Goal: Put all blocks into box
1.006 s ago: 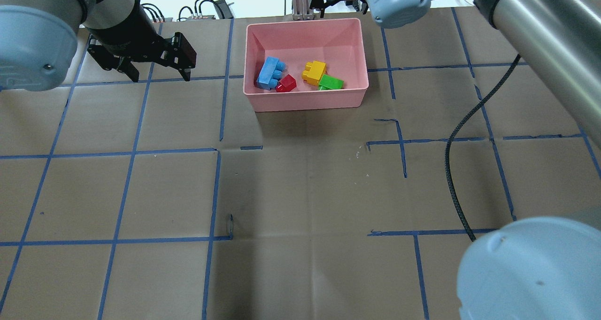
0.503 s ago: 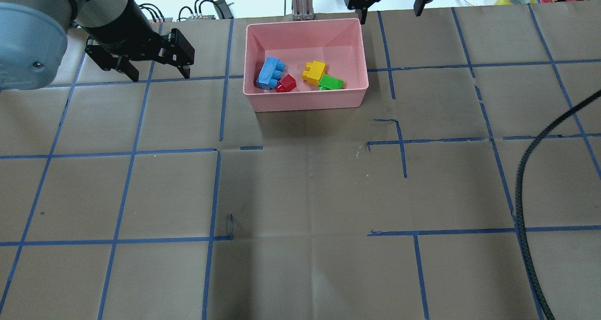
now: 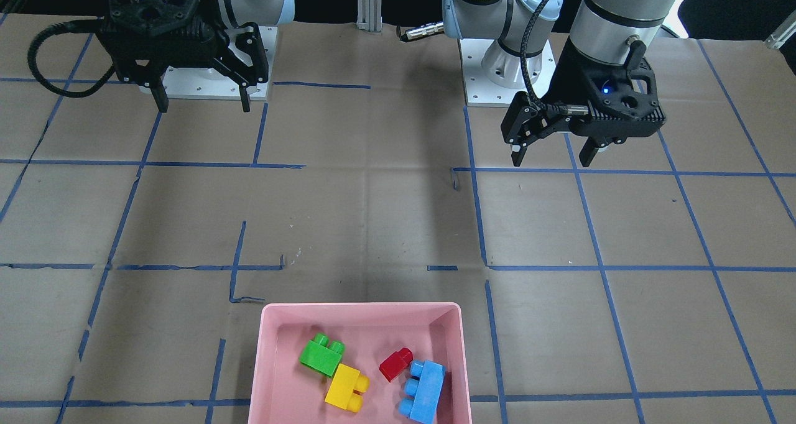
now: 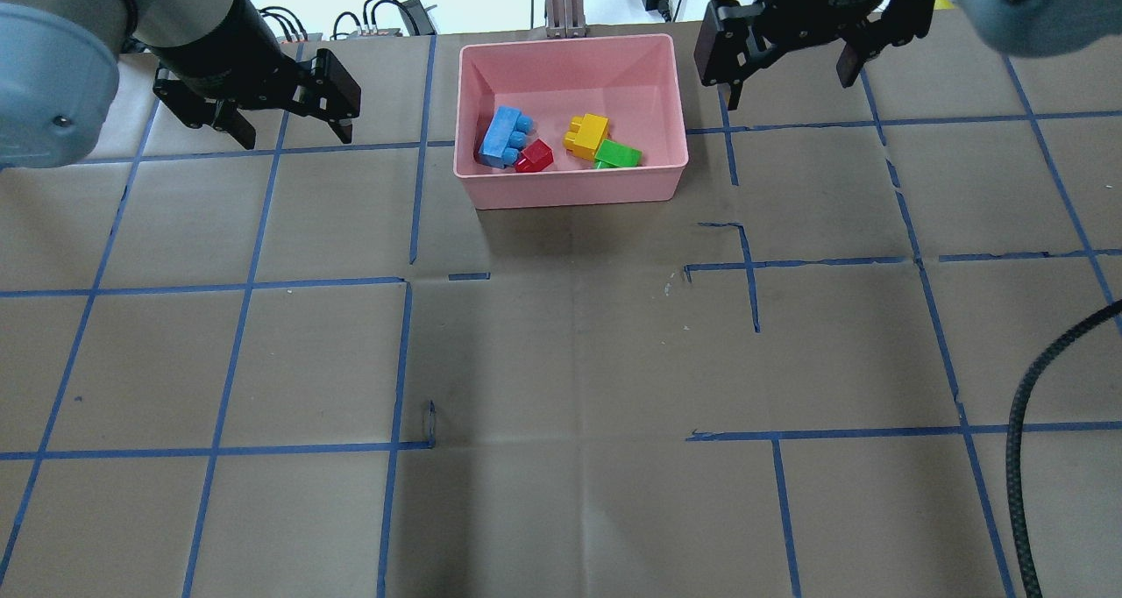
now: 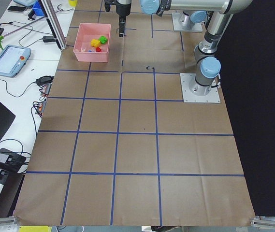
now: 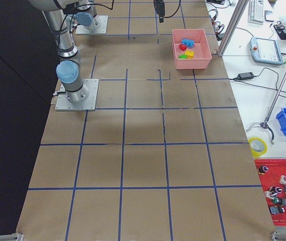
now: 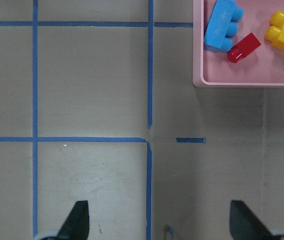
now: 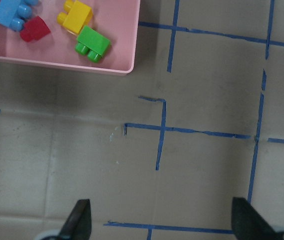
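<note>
The pink box (image 4: 570,188) stands at the far middle of the table, at the bottom middle in the front view (image 3: 360,309). Inside it lie the blocks: light blue (image 4: 501,136), red (image 4: 534,155), yellow (image 4: 585,133) and green (image 4: 618,153). The front view shows them too: green (image 3: 321,354), yellow (image 3: 346,387), red (image 3: 396,364), blue (image 3: 425,390). My left gripper (image 4: 294,133) hangs open and empty to the box's left. My right gripper (image 4: 789,89) hangs open and empty to its right. Both wrist views show the box at the top edge with bare paper between the fingers (image 7: 77,220) (image 8: 249,222).
Brown paper with a blue tape grid covers the table. A black cable (image 4: 1043,387) loops in at the near right. An aluminium post (image 4: 561,2) rises just behind the box. A side bench beyond the far edge carries a tablet (image 5: 9,60) and wires.
The right arm has swung its gripper from behind the box's far edge out to the box's right. The left gripper has barely shifted. The blocks lie unmoved.
</note>
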Available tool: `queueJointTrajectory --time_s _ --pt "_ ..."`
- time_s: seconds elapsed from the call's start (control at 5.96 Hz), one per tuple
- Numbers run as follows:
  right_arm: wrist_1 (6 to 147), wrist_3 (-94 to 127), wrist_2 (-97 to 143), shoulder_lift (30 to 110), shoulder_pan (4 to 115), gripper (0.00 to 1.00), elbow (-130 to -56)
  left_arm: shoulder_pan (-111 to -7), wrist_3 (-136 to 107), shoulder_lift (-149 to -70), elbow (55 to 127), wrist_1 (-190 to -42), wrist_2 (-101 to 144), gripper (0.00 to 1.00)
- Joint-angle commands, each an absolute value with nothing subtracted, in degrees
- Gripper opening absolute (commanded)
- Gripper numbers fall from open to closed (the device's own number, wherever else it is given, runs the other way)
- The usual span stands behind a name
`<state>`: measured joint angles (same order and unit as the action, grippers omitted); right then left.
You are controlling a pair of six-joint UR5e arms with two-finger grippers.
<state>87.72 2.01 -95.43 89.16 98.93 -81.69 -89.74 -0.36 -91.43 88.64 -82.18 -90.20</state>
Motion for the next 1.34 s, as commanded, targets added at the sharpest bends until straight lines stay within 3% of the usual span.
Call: queueJointTrajectory --time_s 0.0,0.5,1.01,1.17 --pt "88.5 3.5 -95.5 93.2 98.7 1.0 -88.8 -89.7 -0.2 -91.7 88.7 -82.2 -90.1 1.0" --pt "87.8 7.7 -97.1 98.1 96.5 0.99 -92.8 -89.8 -0.3 -92.0 88.9 -82.3 -89.7 1.0" --pt "89.5 7.6 -96.1 107.0 90.7 0.99 -103.3 -89.8 -0.3 -91.9 88.9 -82.3 -89.9 1.0" --pt "92.2 6.6 -96.0 106.6 90.0 0.99 -102.7 -89.8 -0.3 -91.9 88.9 -82.3 -89.9 1.0"
